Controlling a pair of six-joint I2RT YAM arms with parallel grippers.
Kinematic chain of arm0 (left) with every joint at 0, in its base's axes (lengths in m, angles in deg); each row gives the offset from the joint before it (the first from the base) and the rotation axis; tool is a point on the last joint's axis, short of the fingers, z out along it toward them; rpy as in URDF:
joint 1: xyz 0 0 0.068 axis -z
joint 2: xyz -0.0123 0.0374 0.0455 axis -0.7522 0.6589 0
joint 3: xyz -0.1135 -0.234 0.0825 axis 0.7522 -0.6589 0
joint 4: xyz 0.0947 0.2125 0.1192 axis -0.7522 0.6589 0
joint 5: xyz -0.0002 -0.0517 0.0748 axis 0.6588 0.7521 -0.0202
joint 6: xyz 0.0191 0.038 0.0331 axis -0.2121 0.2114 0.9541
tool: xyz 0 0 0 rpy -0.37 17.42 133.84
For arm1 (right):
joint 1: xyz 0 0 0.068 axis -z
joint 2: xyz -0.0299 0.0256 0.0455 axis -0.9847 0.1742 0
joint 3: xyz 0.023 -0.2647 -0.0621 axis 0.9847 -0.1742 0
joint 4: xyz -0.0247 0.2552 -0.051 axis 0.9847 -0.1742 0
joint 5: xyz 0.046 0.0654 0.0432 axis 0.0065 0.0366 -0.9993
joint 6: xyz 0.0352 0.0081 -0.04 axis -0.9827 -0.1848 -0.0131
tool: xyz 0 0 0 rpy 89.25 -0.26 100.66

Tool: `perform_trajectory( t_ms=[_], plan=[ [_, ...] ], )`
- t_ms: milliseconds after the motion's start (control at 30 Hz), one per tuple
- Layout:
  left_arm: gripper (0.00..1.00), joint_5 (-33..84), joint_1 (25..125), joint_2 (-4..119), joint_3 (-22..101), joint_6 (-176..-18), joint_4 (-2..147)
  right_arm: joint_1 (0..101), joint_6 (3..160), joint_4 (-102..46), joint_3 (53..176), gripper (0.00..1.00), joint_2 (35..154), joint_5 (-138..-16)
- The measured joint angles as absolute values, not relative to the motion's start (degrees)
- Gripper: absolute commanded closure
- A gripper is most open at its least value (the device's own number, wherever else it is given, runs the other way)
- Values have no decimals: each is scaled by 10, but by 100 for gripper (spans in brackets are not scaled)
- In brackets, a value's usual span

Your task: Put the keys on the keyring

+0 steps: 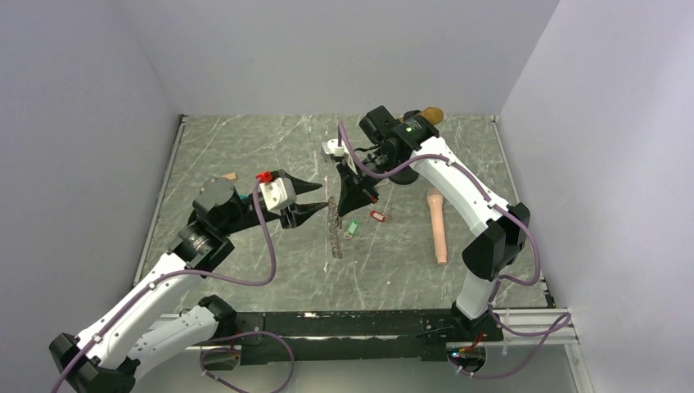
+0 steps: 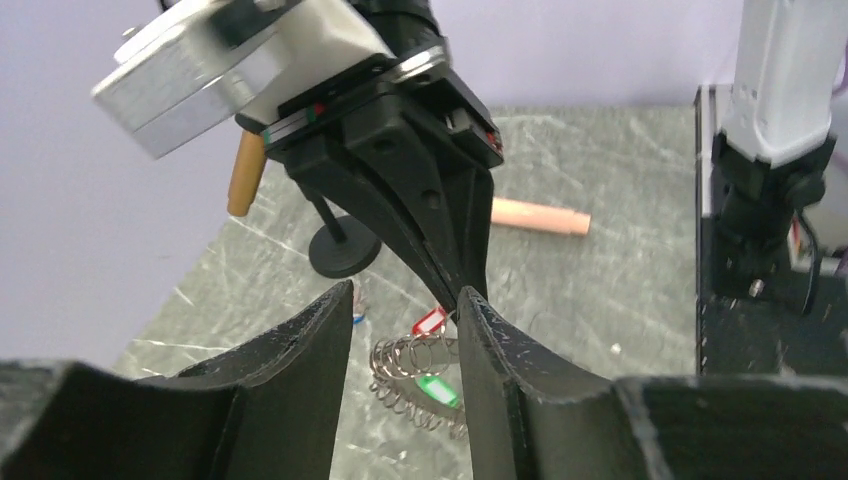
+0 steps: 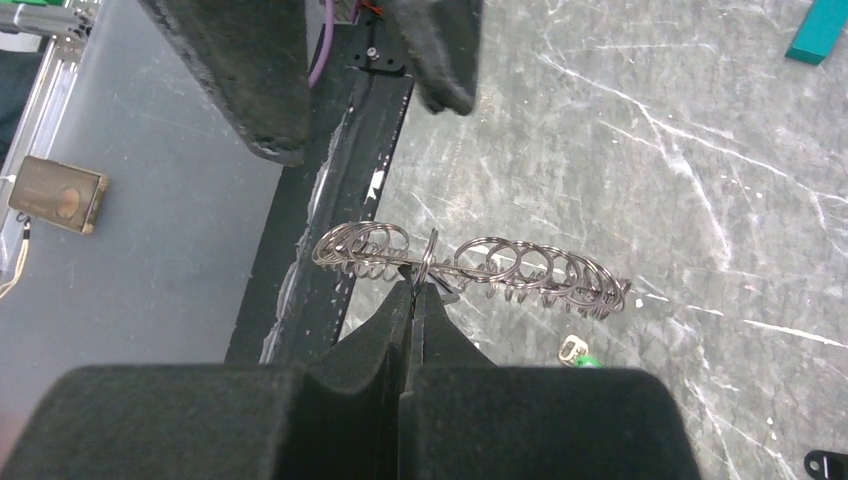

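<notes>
Top external | 1 keyring | 1 green key | 1 red key

Mid-frame I see the coiled silver wire keyring: bare polished metal, glinting. The right gripper has matt black fingers, grainy like moulded plastic. Upper right, the grey marbled tabletop looks smooth but scratched.
</notes>
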State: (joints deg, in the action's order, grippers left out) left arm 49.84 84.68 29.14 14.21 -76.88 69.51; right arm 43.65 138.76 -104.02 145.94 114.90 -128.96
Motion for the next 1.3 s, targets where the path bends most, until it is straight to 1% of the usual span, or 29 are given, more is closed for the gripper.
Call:
perform_trajectory(
  t_ms=[133, 267, 467, 567, 800, 1100, 1300],
  plan=[
    [52, 499, 870, 297, 192, -661, 807, 436, 1387, -1040, 1459, 100, 1149, -1283],
    [53, 472, 917, 329, 238, -577, 902, 434, 1387, -1041, 1459, 100, 1149, -1281],
    [58, 404, 975, 382, 277, -508, 979, 433, 1387, -1041, 1459, 100, 1149, -1281],
    [61, 363, 993, 398, 288, -489, 1000, 433, 1387, -1041, 1459, 100, 1149, -1280],
    [63, 285, 1023, 416, 308, -465, 1018, 432, 1387, -1041, 1459, 100, 1149, -1277],
    [74, 250, 1025, 419, 313, -450, 1030, 432, 1387, -1041, 1459, 100, 1149, -1277],
    [74, 251, 1025, 430, 320, -450, 1032, 432, 1387, -1041, 1459, 100, 1149, -1276]
  ],
)
